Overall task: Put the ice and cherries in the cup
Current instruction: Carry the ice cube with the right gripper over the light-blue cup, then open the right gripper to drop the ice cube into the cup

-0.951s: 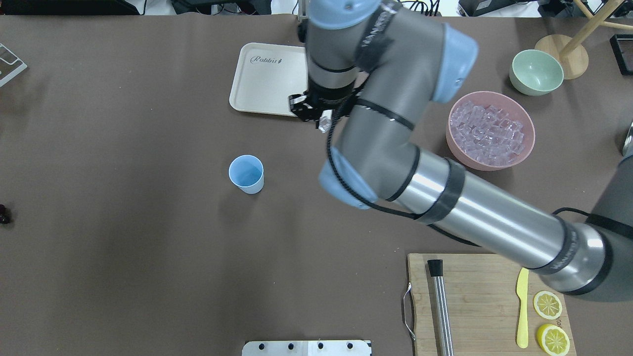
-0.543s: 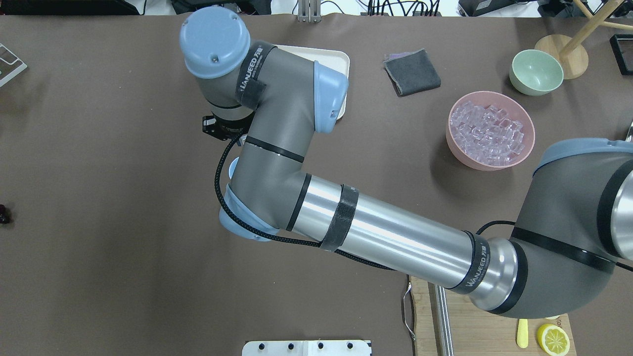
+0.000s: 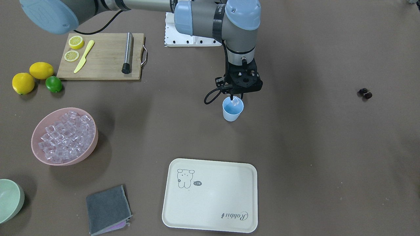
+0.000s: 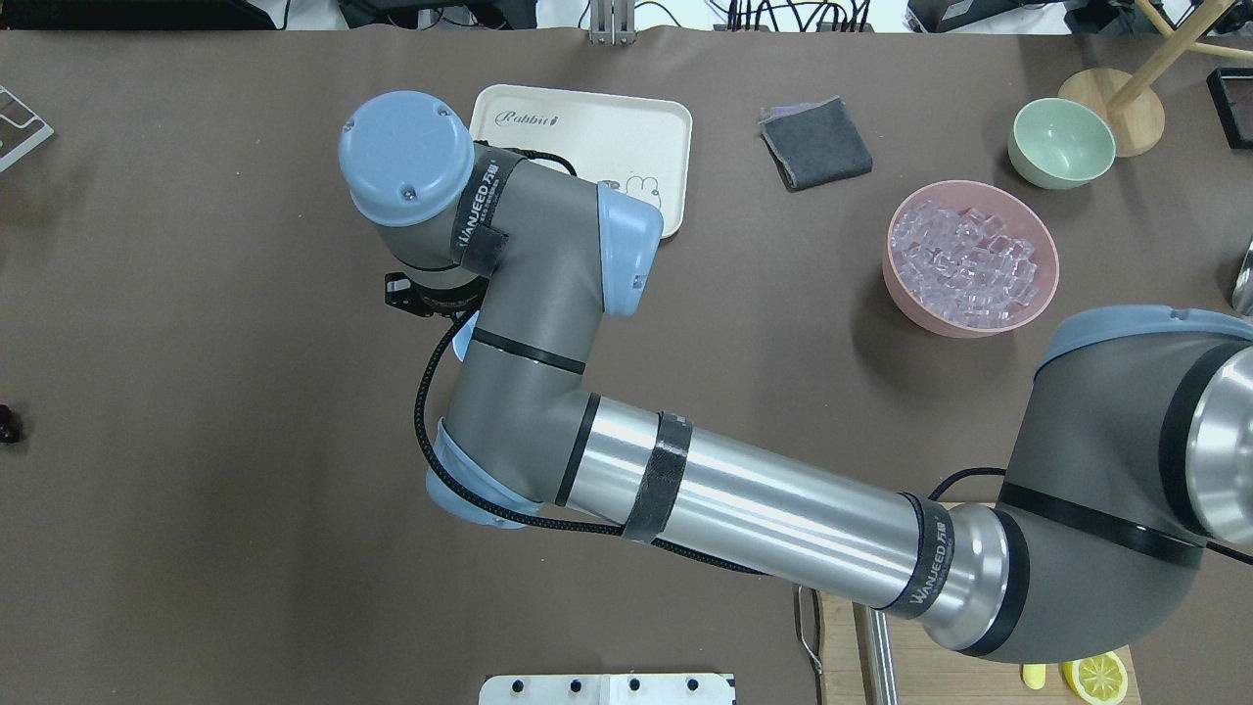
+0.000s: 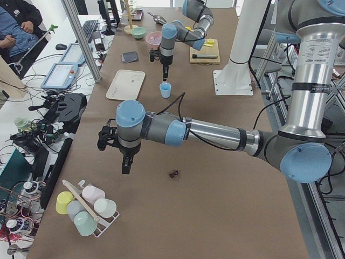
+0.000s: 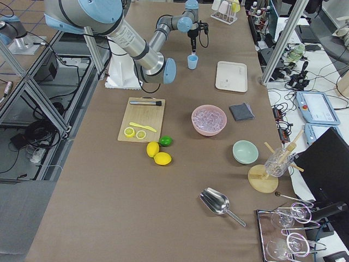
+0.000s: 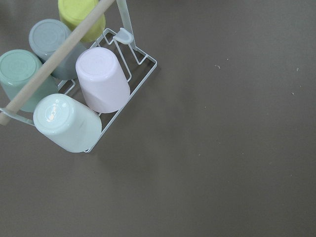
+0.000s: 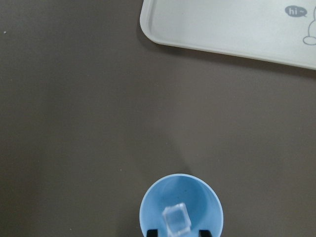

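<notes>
The light-blue cup (image 3: 232,113) stands mid-table; my right arm hides most of it in the overhead view. My right gripper (image 3: 236,98) hangs straight over its mouth, opening to let one clear ice cube (image 3: 235,102) drop in. In the right wrist view the ice cube (image 8: 176,220) drops from the fingertips into the cup (image 8: 154,207). More ice (image 3: 65,134) fills the pink bowl (image 3: 65,162). The cherries (image 3: 365,93) lie alone on the table, far from the cup. My left gripper (image 5: 125,166) hovers near the cherries (image 5: 174,174); I cannot tell whether it is open or shut.
A cream tray (image 3: 210,196) lies beyond the cup. A cutting board (image 3: 101,55) holds lemon slices, a knife and a metal rod. Lemons and a lime (image 3: 53,84), a grey cloth (image 3: 108,205) and a green bowl (image 3: 10,200) lie around. A rack of cups (image 7: 74,89) is below the left wrist.
My right arm has swung from the tray's edge to above the cup, carrying the ice cube. It now covers the cup in the overhead view.
</notes>
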